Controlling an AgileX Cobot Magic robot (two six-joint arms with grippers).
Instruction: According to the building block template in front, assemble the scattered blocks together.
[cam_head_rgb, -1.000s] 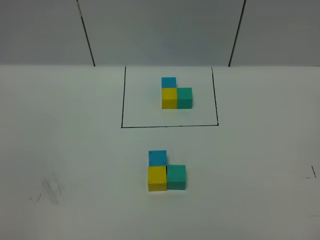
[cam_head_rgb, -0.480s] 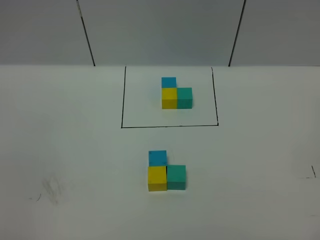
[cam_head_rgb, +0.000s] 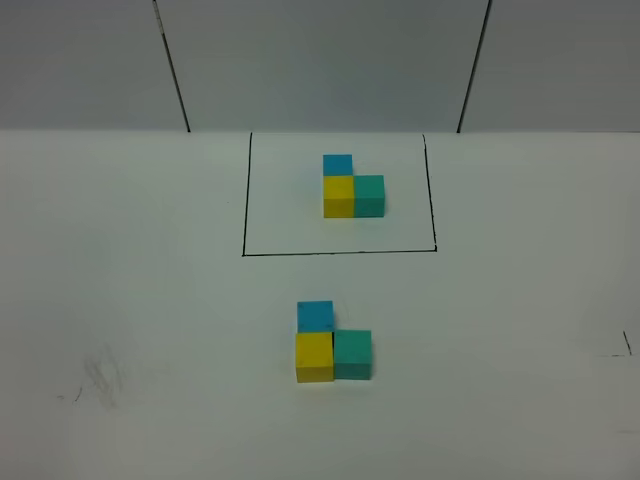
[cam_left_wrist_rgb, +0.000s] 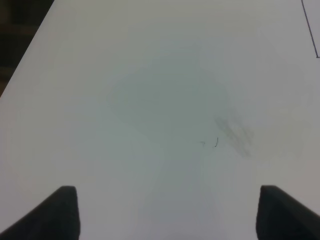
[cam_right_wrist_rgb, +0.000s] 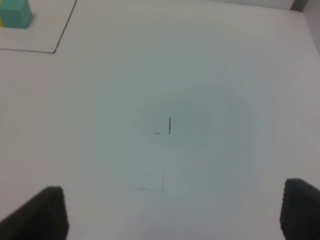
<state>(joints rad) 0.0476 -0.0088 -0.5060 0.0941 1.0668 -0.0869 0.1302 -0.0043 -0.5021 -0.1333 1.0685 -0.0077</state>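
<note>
I judge assembly finished: the matte sky-blue cube, yellow cube and teal-green cube sit touching in an L matching the black-framed template trio, with my left gripper and right gripper spread open over bare white table (nothing held), so next I'd only verify alignment.

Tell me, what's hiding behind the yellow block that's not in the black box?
Behind the yellow block sits the blue block, touching it. You see the blue block's top; its lower front is covered. The teal block is beside the yellow one, not behind.
</note>
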